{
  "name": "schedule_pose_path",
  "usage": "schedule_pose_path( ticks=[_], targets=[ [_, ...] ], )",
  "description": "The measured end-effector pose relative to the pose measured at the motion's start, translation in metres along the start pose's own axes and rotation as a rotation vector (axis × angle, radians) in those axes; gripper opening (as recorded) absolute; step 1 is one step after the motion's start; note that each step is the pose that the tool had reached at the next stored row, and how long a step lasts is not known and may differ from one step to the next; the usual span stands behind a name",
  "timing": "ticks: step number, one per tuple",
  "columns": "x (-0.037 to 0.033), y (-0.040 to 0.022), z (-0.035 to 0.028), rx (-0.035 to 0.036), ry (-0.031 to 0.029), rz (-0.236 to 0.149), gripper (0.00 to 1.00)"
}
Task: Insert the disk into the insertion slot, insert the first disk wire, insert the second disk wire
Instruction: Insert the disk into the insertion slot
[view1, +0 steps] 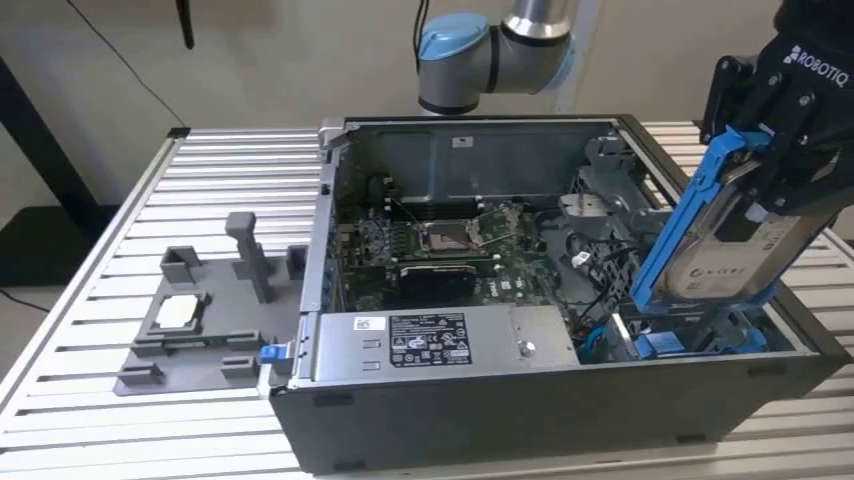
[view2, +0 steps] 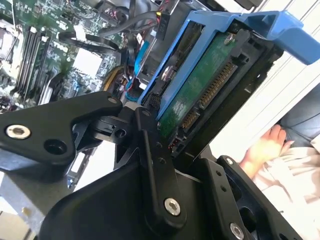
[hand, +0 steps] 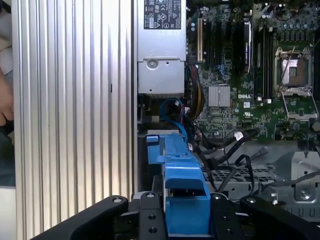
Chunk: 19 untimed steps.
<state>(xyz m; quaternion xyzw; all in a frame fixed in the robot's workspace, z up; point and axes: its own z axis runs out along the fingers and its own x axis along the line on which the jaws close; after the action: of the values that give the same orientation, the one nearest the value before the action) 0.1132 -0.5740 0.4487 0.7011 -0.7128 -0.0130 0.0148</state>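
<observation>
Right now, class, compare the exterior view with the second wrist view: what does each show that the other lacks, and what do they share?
Exterior view: the grey fixture beside the computer case, the arm's blue-capped joint, and the labelled face of the disk. Second wrist view: the disk's green circuit board and a person's hand. Shared: the gripper shut on the disk, its blue carrier, the motherboard.
</observation>
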Motion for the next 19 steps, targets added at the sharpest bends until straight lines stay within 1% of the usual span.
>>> schedule_pose_path(
  ticks=[4,8,10,11,12,13,14,19],
  targets=[
    [0.0,-0.001,0.0043,0.0002,-0.0046,-0.002,0.32],
    [0.0,-0.0043,0.0073,0.0006,-0.0133,-0.003,0.32],
    [-0.0001,-0.0059,0.0084,0.0004,-0.0255,-0.004,0.32],
    [-0.0001,-0.0063,0.0092,0.0003,-0.0307,-0.004,0.32],
    [0.0,-0.0067,0.0104,0.0002,-0.0351,-0.004,0.32],
    [0.0002,-0.0068,0.0118,0.0002,-0.0372,-0.004,0.32],
    [0.0007,-0.007,0.0133,0.0001,-0.038,-0.004,0.32],
    [0.0011,-0.0077,0.0223,-0.0005,-0.0381,-0.004,0.32]
  ],
)
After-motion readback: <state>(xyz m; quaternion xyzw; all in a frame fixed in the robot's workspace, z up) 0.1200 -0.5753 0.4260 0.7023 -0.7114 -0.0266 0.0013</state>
